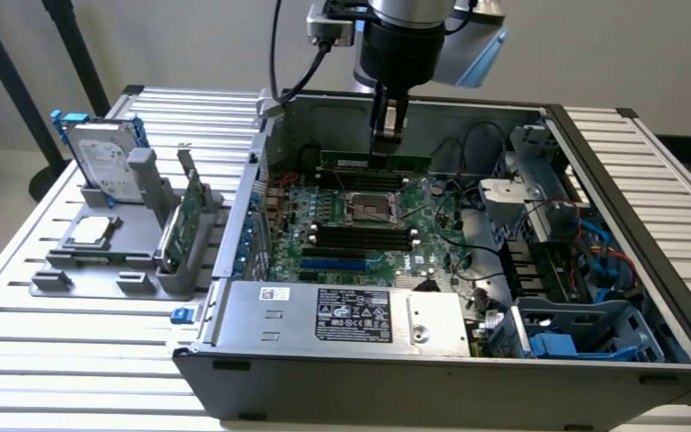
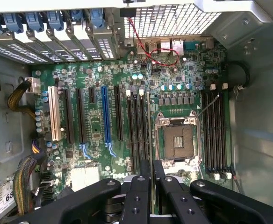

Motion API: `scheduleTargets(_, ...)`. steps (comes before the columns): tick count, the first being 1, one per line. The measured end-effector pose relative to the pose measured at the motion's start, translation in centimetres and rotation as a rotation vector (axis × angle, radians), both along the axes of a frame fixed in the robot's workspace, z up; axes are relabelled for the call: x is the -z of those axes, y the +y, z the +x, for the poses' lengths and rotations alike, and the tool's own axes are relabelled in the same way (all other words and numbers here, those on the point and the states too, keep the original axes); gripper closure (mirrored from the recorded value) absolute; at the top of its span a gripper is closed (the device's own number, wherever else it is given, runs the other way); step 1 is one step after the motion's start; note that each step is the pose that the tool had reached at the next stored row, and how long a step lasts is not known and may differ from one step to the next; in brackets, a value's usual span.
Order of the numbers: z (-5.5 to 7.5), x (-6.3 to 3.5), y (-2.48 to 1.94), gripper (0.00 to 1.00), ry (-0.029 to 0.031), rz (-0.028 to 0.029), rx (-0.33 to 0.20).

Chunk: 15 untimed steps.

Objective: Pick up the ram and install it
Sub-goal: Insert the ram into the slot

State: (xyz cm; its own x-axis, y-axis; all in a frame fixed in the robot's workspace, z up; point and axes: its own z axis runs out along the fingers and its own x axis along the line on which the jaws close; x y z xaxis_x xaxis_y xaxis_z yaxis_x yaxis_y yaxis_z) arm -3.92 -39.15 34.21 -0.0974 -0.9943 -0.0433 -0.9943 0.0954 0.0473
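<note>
Exterior view, near to far.

- Slatted metal table (image 1: 82,360) carries an open computer case (image 1: 442,387), side panel off.
- Nearest in the case: the silver power supply (image 1: 321,319) with a black label. At its 3 o'clock, a blue-and-grey drive cage (image 1: 574,333).
- Beyond that lies the green motherboard (image 1: 309,193). A bank of black memory slots (image 1: 363,238) sits at 6 o'clock from the bare CPU socket (image 1: 376,207).
- At 9 o'clock from the case, close beside it, is a grey stand (image 1: 94,270). It holds a small processor chip (image 1: 91,231) lying flat, a wider green card (image 1: 190,216) on edge, and a silver hard drive (image 1: 105,157) with blue rails, upright at the far end.
- Farthest: the ram (image 1: 345,160) is at 12 o'clock from the CPU socket, on its long edge, level, running across the board over the far memory slots. It is not seated but held above the slot.
- The gripper (image 1: 381,151) comes straight down from 12 o'clock, jaws pinched on the top edge of the ram near its middle.

Wrist view: the black fingers (image 2: 141,186) are drawn nearly together around a thin edge, directly above the motherboard, just beside the CPU socket (image 2: 177,140).
</note>
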Motion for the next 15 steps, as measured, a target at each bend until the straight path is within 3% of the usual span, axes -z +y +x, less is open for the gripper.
scheduleTargets(5, 0.0, 0.16, 0.0, 0.86, 0.0, -0.0028, 0.0)
scheduleTargets(15, 0.0, 1.97, -0.06, 0.86, 0.0, -0.0031, 0.0)
